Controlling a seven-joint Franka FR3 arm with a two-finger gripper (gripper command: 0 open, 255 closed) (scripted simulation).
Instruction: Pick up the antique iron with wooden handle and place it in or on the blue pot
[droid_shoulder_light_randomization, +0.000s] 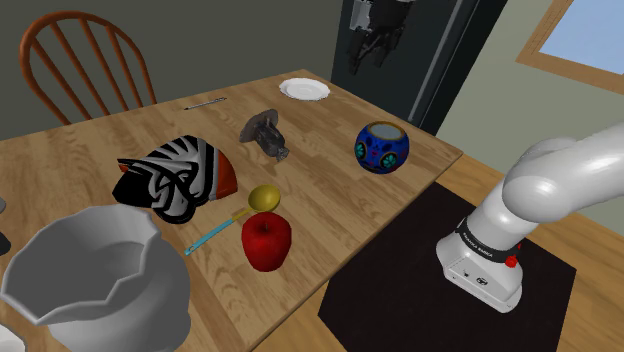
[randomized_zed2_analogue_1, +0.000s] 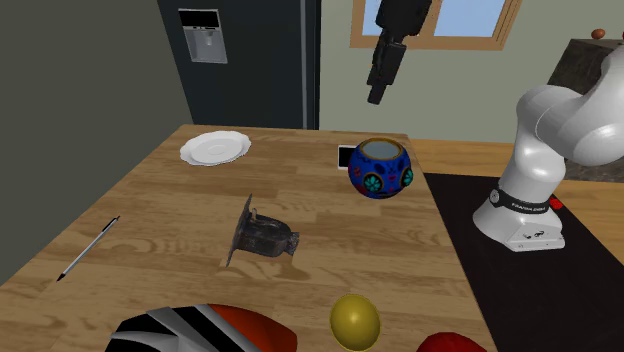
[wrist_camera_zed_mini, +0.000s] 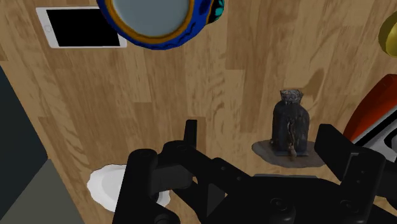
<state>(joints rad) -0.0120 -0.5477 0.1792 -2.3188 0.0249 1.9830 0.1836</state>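
Dark grey, the iron (randomized_zed2_analogue_1: 262, 235) is resting on the wooden table (randomized_zed2_analogue_1: 160, 215) near its middle, with its flat sole turned towards the second exterior view's left. The gripper (randomized_zed2_analogue_1: 377, 97) is hanging high over the far part of the table, well apart from the iron. Its fingers (wrist_camera_zed_mini: 335, 143) are standing spread and clasping nothing. In the wrist view the iron is showing far below, between the two fingers and nearer to one of them, and neither is touching it.

Surroundings:
- The blue pot (randomized_zed2_analogue_1: 380, 167) is standing upright with its mouth facing up. It is apart from the iron, near the table edge that is facing the white arm (droid_shoulder_light_randomization: 545, 185).
- A phone (randomized_zed2_analogue_1: 345, 157) with a black screen is lying flat just beside the pot.
- A white plate (randomized_zed2_analogue_1: 214, 148) is sitting near the far edge.
- A pen (randomized_zed2_analogue_1: 88, 248) is lying well apart from the iron, towards the second exterior view's left.
- In the shoulder view a black, white and red striped object (droid_shoulder_light_randomization: 175, 178) is lying near the iron, on the side away from the pot.
- A yellow spoon (droid_shoulder_light_randomization: 265, 198) with a blue handle is lying between that striped object and a red apple (droid_shoulder_light_randomization: 266, 241).
- A grey bowl (droid_shoulder_light_randomization: 95, 280) is occupying the near corner.
- A wooden chair (droid_shoulder_light_randomization: 85, 60) is standing behind the table.
- A black mat (droid_shoulder_light_randomization: 400, 290) is lying under the stand.

Wood grain alone is showing on the stretch between the iron and the pot.

Count: one iron, one pot, one phone, one plate, one pen, one striped object, one spoon, one apple, one bowl, one chair.
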